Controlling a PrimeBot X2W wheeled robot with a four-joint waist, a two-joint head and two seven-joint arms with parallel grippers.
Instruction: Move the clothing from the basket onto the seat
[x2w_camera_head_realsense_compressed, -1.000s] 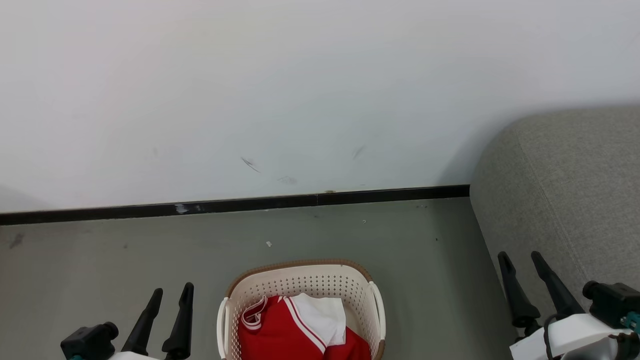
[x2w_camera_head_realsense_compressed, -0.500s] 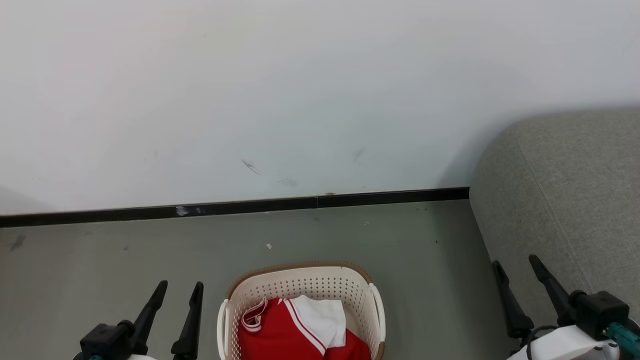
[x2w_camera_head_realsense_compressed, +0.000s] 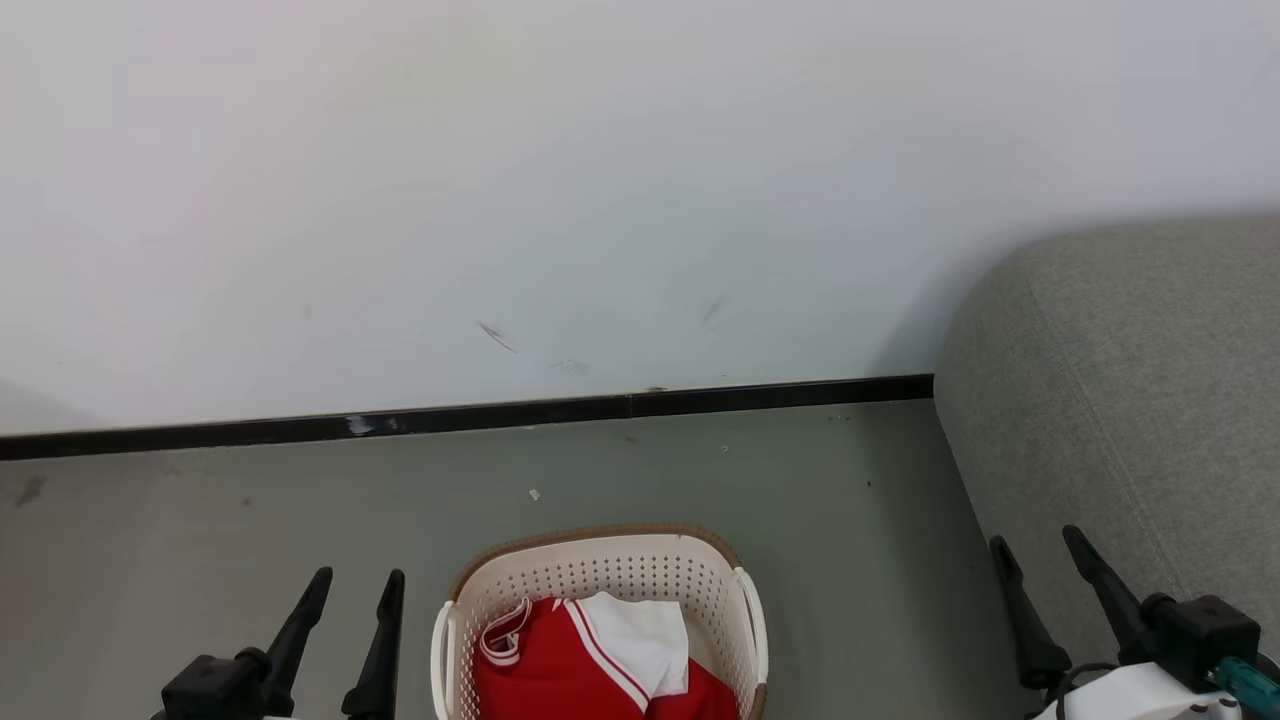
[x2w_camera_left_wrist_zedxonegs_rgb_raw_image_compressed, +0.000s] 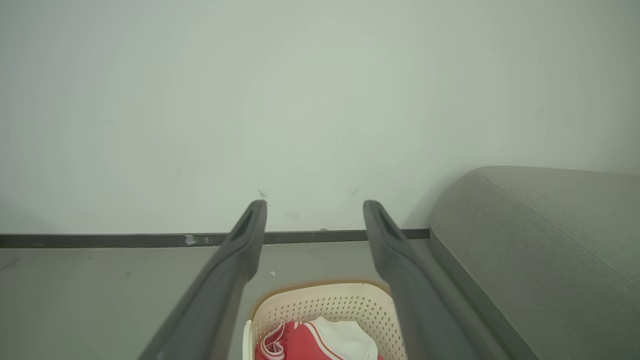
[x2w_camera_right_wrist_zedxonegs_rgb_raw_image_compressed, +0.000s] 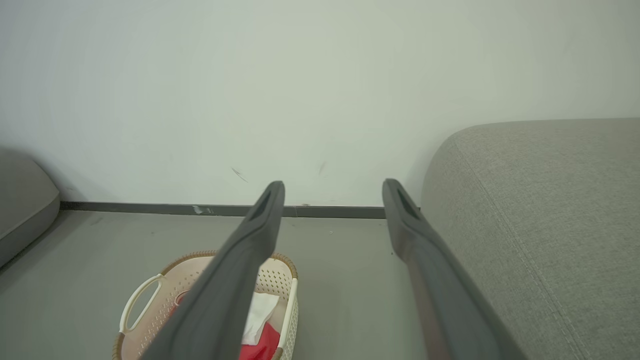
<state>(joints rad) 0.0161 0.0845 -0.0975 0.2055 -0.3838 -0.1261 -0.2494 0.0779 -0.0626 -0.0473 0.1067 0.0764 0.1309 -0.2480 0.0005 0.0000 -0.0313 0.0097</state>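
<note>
Left jaws released, empty; right jaws likewise. Between the two pairs: cream laundry basket (x2w_camera_head_realsense_compressed: 600, 575), red-and-white clothing (x2w_camera_head_realsense_compressed: 540, 670) heaped inside. Just right of right jaws: grey sofa (x2w_camera_head_realsense_compressed: 1120, 400).

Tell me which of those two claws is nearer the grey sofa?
The right gripper, right beside the sofa; the left gripper sits on the other side of the basket.
</note>
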